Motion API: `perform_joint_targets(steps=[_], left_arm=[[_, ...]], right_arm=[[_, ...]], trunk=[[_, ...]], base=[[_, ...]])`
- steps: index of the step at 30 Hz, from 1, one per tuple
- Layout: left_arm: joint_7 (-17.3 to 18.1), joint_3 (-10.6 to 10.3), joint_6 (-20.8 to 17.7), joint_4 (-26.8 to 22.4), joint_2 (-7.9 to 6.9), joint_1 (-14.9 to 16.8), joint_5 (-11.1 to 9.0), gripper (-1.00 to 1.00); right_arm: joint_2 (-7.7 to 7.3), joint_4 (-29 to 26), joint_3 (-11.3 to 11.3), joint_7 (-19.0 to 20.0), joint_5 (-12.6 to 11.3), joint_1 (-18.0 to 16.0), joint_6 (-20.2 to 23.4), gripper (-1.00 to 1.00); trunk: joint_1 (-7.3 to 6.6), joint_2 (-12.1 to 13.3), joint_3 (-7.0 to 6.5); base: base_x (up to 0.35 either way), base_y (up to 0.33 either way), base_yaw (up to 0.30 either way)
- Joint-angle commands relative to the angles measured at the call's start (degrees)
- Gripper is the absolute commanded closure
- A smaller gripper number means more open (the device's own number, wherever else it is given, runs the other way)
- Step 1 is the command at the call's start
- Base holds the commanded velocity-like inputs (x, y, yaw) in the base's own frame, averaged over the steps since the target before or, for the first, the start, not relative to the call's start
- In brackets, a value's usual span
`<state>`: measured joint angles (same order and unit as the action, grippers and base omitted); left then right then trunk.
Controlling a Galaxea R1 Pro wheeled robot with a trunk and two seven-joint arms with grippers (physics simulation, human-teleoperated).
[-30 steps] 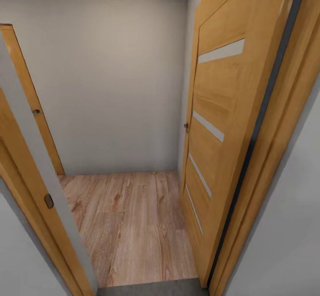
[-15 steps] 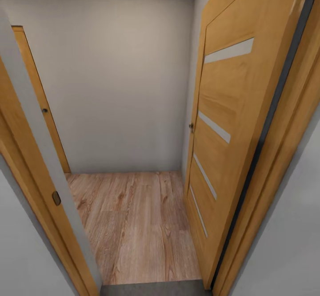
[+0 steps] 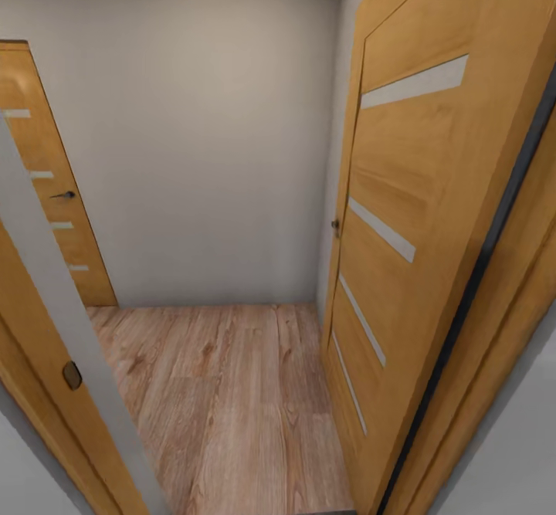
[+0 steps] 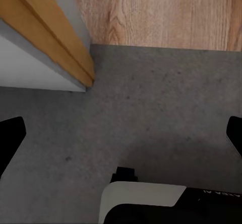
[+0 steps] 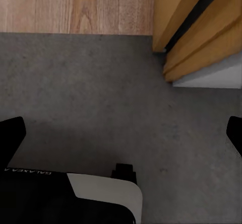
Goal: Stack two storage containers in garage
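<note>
Both grippers are hanging with jaws spread wide and holding nothing: the left gripper [image 4: 121,133] and the right gripper [image 5: 121,133] are each pointing down at the dark grey concrete floor [image 4: 151,108], close to the seam with the light wood plank flooring [image 3: 224,391]. Ahead, an orange-brown door [image 3: 401,214] with frosted stripes is standing open at the right, a pale wall [image 3: 201,129] is closing off the small space, and a second striped door [image 3: 46,191] is showing at the left.
</note>
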<state>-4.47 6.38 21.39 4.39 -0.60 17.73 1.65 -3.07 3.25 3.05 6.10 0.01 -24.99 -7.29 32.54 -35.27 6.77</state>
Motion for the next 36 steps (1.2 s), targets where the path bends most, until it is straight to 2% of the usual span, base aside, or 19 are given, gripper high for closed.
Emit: perform_joint_targets(steps=[1, 8, 13, 26, 36], left_arm=[[-0.09, 0.39, 0.42, 0.27, -0.01, 0.12, 0.19, -1.00], [-0.07, 0.39, 0.44, 0.27, -0.01, 0.12, 0.19, -1.00], [-0.09, 0.39, 0.46, 0.27, -0.01, 0.12, 0.19, -1.00], [-0.10, 0.39, 0.44, 0.27, 0.02, 0.12, 0.19, -1.00], [-0.01, 0.48, 0.41, 0.27, -0.45, 0.12, 0.19, -1.00]], right_arm=[[-0.01, 0.27, 0.29, 0.14, -0.01, -0.13, -0.45, -1.00], [-0.01, 0.27, 0.29, 0.14, -0.01, -0.13, -0.45, -1.00], [-0.01, 0.27, 0.29, 0.14, -0.01, -0.14, -0.45, -1.00], [-0.01, 0.27, 0.29, 0.14, 0.00, -0.11, -0.45, -1.00], [0.02, 0.27, 0.29, 0.14, -0.01, -0.11, -0.45, -1.00]], trunk=[[0.05, -0.09, 0.10], [0.05, -0.09, 0.10], [0.05, -0.09, 0.10], [0.05, -0.09, 0.10], [0.05, -0.09, 0.10]], base=[[0.323, 0.000, 0.000], [0.195, 0.000, 0.059], [0.018, 0.000, 0.205], [0.011, 0.000, 0.009], [0.288, 0.000, 0.000]])
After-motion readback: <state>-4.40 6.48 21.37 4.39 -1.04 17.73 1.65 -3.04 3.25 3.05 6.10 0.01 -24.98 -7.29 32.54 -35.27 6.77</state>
